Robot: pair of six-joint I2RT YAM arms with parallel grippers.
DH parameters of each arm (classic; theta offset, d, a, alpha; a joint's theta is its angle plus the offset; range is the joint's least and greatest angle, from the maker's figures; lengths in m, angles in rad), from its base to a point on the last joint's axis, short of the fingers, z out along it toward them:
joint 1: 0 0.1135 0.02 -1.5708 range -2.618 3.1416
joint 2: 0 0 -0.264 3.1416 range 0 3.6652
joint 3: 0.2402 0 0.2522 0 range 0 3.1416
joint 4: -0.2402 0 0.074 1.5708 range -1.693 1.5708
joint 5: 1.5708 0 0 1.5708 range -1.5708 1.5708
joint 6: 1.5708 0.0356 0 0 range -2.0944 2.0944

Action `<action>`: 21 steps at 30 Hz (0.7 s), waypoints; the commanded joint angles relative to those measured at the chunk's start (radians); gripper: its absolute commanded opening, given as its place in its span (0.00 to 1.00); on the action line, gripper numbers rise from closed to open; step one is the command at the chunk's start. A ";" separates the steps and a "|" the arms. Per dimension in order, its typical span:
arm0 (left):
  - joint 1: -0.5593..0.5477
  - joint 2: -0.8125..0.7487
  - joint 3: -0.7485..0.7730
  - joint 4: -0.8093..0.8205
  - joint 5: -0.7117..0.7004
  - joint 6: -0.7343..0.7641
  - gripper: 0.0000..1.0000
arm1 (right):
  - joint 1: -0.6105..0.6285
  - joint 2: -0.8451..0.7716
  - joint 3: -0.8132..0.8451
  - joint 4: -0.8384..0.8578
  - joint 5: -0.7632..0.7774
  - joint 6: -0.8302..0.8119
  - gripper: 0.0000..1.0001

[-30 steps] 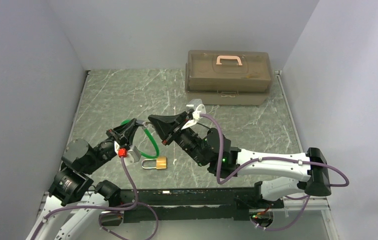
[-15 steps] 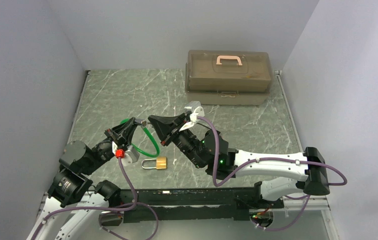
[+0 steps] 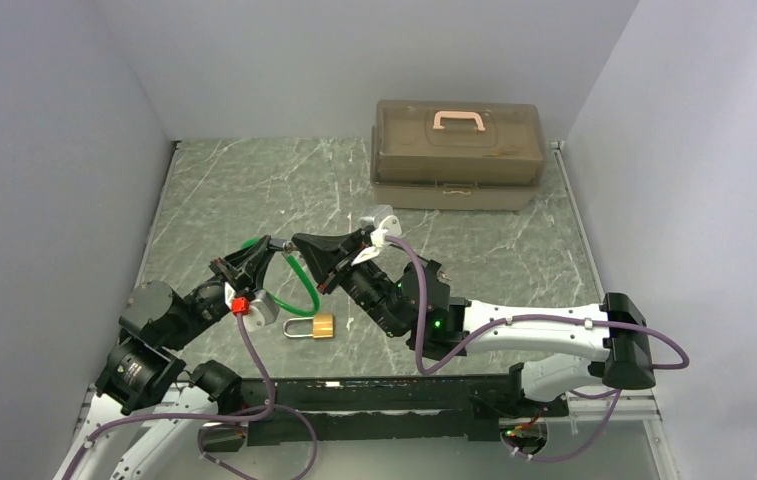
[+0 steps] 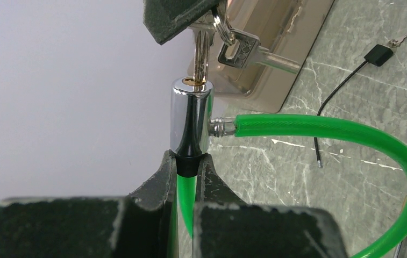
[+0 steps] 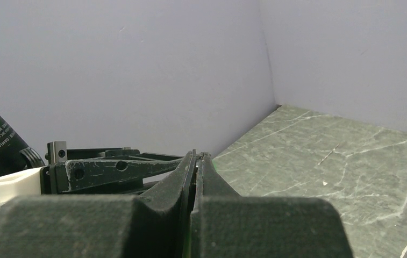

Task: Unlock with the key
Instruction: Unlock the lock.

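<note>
From above, left jaws and right jaws meet tip to tip above the bench (image 3: 214, 190). Left wrist: left jaws clamp the cable lock (image 4: 190, 115); the key (image 4: 201, 54), pinched in the right jaws, enters its keyhole; turning likely remains. Right wrist: jaws closed tight, key hidden

Key (image 4: 201, 54) shiny metal, lock cylinder (image 4: 190, 115) mirror-polished chrome.

Soft, even overhead light left only faint shadows on the marbled surface (image 3: 234, 190). In the left wrist view the chrome of the cable lock (image 4: 190, 115) carried bright glare streaks and the key (image 4: 201, 56) glinted, both sharp; the left claw (image 4: 187, 158) at the bottom edge was blurred. The right wrist view was dimmer, its right claw (image 5: 197, 157) soft.
</note>
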 commanded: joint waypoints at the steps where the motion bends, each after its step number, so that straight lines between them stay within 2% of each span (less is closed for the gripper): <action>1: -0.003 -0.019 0.038 0.070 0.024 -0.018 0.00 | 0.004 -0.002 0.047 0.054 -0.011 -0.017 0.00; 21: -0.003 -0.022 0.052 0.081 0.029 -0.039 0.00 | 0.003 0.009 0.041 0.047 0.000 -0.027 0.00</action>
